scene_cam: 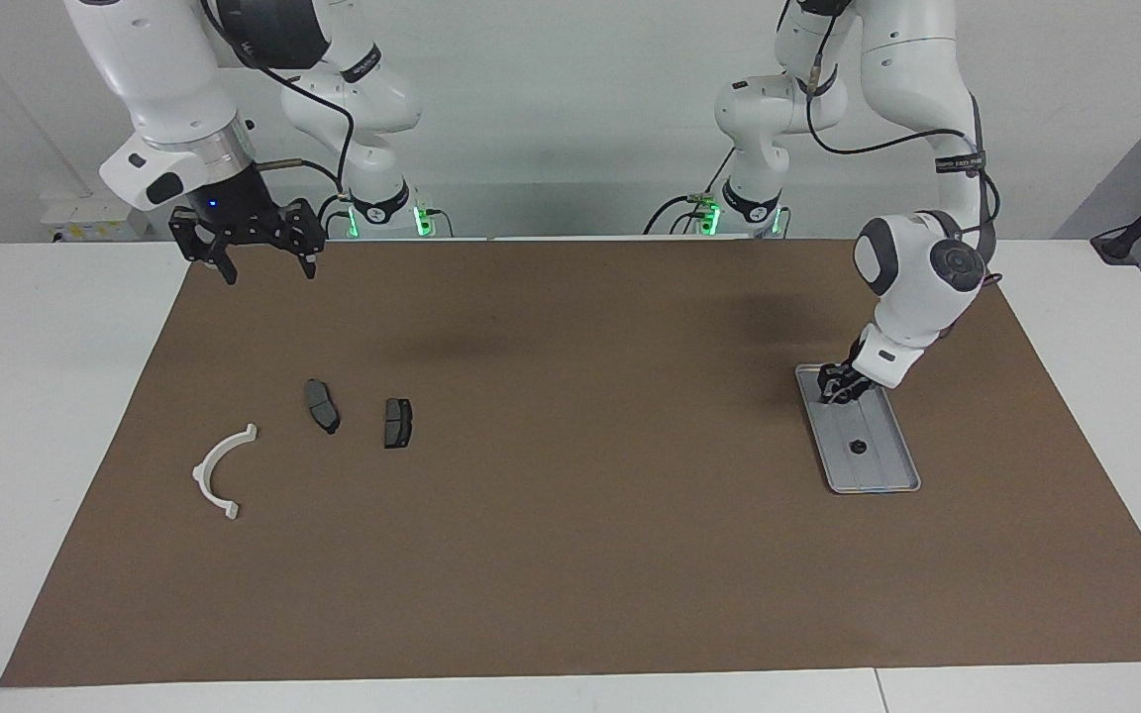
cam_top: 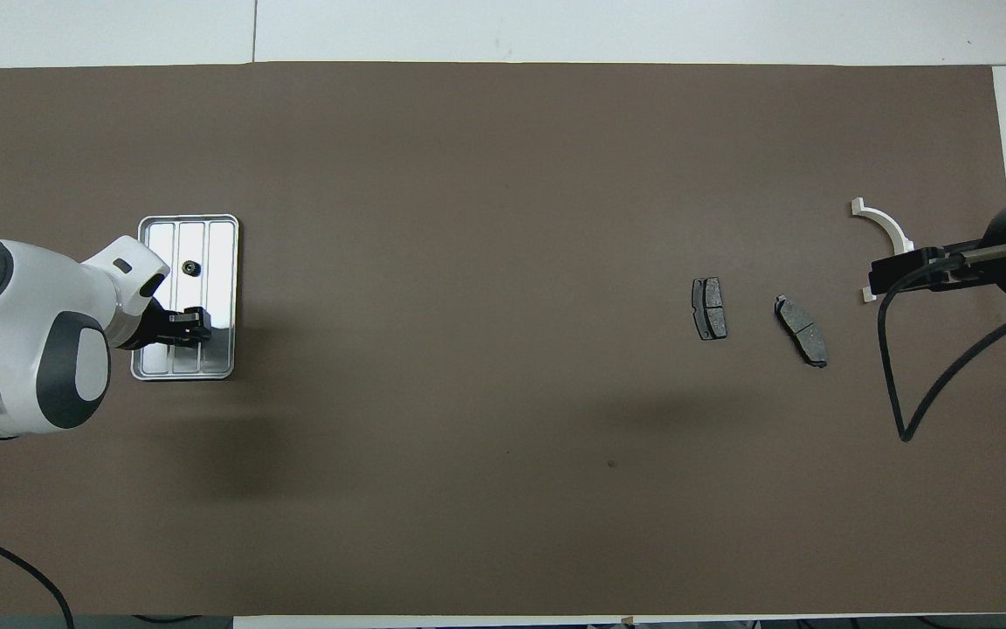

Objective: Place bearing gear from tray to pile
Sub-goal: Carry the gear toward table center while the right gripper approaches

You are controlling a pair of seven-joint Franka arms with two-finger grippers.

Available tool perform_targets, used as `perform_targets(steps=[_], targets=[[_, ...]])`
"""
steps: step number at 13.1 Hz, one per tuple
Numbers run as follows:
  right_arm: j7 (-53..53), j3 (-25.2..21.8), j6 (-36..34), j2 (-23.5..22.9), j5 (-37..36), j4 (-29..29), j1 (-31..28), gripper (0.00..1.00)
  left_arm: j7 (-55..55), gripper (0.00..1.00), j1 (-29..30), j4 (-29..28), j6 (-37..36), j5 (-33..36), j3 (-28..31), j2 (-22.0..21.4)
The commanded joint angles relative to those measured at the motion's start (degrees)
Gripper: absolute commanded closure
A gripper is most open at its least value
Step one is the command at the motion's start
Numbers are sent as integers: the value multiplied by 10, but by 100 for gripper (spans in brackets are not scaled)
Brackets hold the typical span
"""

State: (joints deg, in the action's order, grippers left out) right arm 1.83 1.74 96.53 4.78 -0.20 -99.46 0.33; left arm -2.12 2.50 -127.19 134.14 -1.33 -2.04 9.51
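Observation:
The silver ridged tray [scene_cam: 889, 467] [cam_top: 222, 253] lies at the left arm's end of the brown mat. One small black bearing gear [scene_cam: 857, 447] [cam_top: 191, 267] rests in it, toward the tray's end farther from the robots. My left gripper [scene_cam: 835, 388] [cam_top: 195, 322] is low over the tray's end nearer to the robots; whether it grips anything is hidden. The pile is a white half-ring bracket [scene_cam: 224, 471] [cam_top: 880, 218] and two dark plates [scene_cam: 322, 405] [cam_top: 709, 308]. My right gripper [scene_cam: 266, 269] [cam_top: 905, 271] hangs open and empty high above the mat, by the pile.
The second dark plate [scene_cam: 397, 423] [cam_top: 802, 330] lies beside the first. The brown mat [scene_cam: 570, 535] covers most of the white table. A black cable [cam_top: 922, 384] loops from the right arm over the mat's end.

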Motion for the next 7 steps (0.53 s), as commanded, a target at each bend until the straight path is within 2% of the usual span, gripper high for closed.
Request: perform_targets(steps=[1,3,4,7], targets=[[-2,3,50,20,4,-57,-2,0,5,72,1,-11,12,4,2,-2],[-28,2,89,19,9,-90,19,0,5,95,2,-10,9,4,2,-2],[-55,3,106,16,12,-102,23,0,4,100,3,-5,2,3,2,-2],[-119,3,150,1,12,-128,52,0,-36,100,-9,54,-57,0,-1,-2]])
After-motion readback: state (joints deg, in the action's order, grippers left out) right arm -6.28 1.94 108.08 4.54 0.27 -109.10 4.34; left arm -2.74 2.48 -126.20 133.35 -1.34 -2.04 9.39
